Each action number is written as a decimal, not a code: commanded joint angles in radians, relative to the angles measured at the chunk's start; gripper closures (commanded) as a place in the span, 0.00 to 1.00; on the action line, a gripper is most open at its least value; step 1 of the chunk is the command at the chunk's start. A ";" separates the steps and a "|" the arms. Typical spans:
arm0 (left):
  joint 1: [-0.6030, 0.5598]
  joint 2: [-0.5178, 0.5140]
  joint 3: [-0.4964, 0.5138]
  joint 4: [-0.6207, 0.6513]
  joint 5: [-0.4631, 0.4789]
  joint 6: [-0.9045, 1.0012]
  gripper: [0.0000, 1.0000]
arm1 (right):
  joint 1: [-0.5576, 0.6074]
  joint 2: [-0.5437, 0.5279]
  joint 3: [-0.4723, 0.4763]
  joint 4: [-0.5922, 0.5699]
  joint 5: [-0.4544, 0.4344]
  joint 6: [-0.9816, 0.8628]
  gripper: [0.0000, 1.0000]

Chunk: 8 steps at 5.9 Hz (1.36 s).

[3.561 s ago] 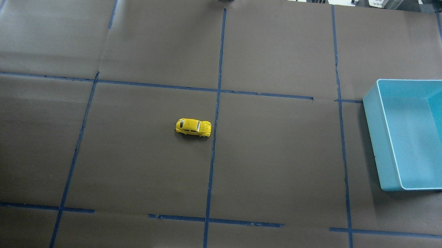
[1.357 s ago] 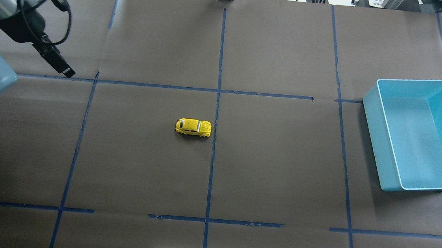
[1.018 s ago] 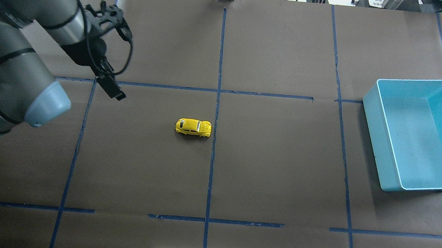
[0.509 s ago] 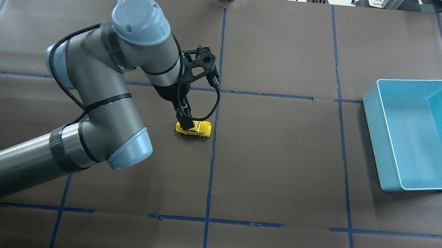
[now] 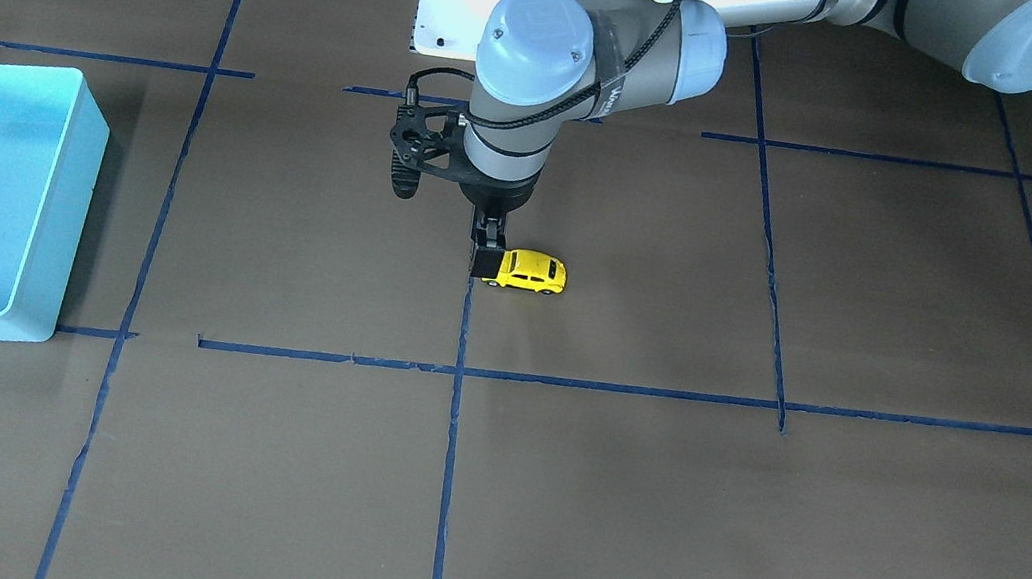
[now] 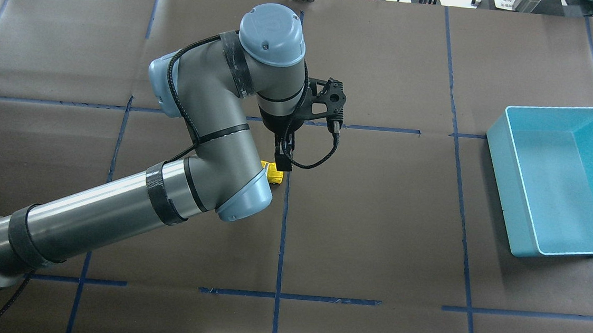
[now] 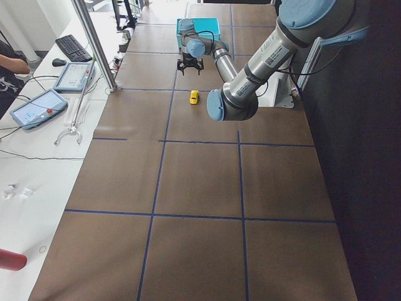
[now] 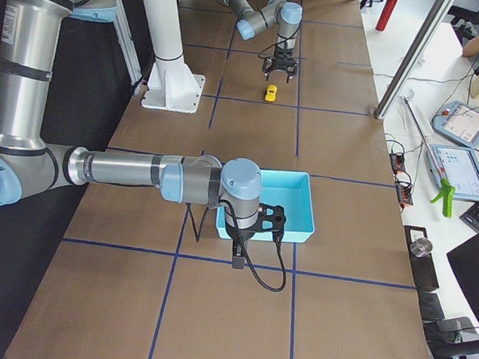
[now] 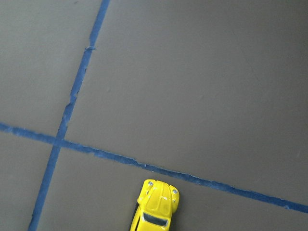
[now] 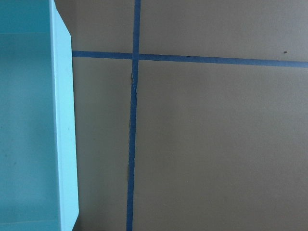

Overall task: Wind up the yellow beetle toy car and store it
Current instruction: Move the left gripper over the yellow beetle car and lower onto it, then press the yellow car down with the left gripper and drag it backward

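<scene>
Left gripper (image 5: 482,263): fingers apart, tips in the air near nose end of yellow beetle toy car (image 5: 534,272), no contact. Car upright on wheels, long axis across table (image 5: 746,524), nose toward robot's right, at blue tape line (image 5: 465,323). Right gripper (image 8: 237,260) beside blue bin (image 8: 291,204), far off; can't tell its fingers.

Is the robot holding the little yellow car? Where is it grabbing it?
No. The left hand is up in the air near one end of the yellow beetle toy car, which sits on the table; no grip shows.
</scene>
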 commanded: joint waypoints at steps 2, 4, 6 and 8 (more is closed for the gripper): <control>0.051 0.008 0.050 0.007 0.108 0.057 0.00 | 0.000 0.008 -0.001 0.000 -0.001 0.001 0.00; 0.053 0.043 0.051 0.007 0.108 0.067 0.00 | -0.002 0.008 -0.001 0.000 -0.001 0.001 0.00; 0.055 0.051 0.094 0.005 0.113 0.056 0.00 | -0.002 0.010 -0.001 0.000 -0.003 0.001 0.00; 0.061 0.048 0.109 0.002 0.113 0.054 0.00 | -0.002 0.010 -0.001 0.000 -0.003 0.001 0.00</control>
